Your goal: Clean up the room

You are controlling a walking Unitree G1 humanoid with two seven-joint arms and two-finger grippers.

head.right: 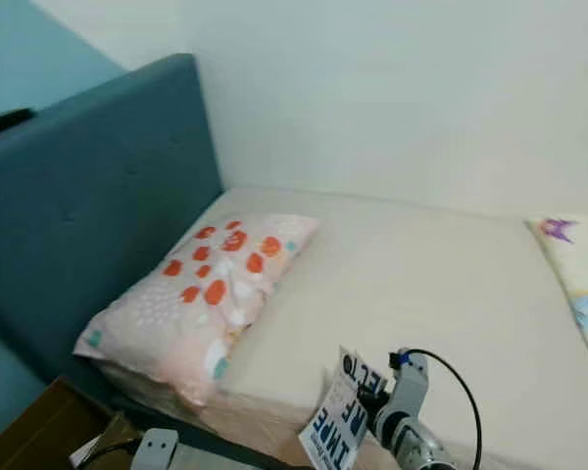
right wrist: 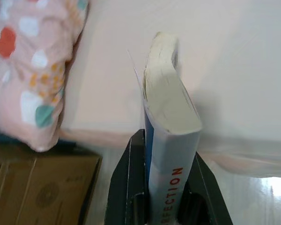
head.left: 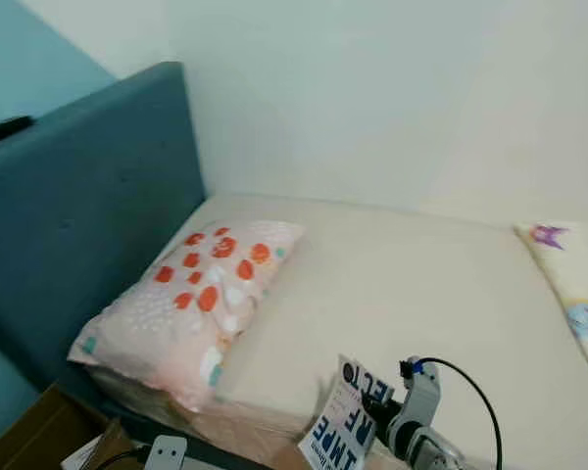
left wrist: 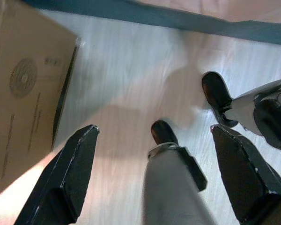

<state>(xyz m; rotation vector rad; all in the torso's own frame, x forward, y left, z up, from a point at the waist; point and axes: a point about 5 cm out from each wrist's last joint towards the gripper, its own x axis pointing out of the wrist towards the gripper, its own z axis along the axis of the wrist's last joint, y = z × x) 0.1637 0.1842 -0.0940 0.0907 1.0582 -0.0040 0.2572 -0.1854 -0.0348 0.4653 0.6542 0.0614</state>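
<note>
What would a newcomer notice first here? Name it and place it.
The pink pillow with orange spots, lying at the bed's head end against the blue headboard. Next, the book clamped upright in the right gripper at the mattress's near edge. The left gripper hangs open over the pale floor, beside a cardboard box.

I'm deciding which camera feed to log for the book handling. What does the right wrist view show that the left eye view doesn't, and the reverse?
Right wrist view alone: the book's page edges and spine clamped between the right gripper's fingers. Left eye view alone: the blue headboard, the wall, and a second, patterned pillow. Both: the book, the pink pillow, the mattress and a cardboard box on the floor.
</note>
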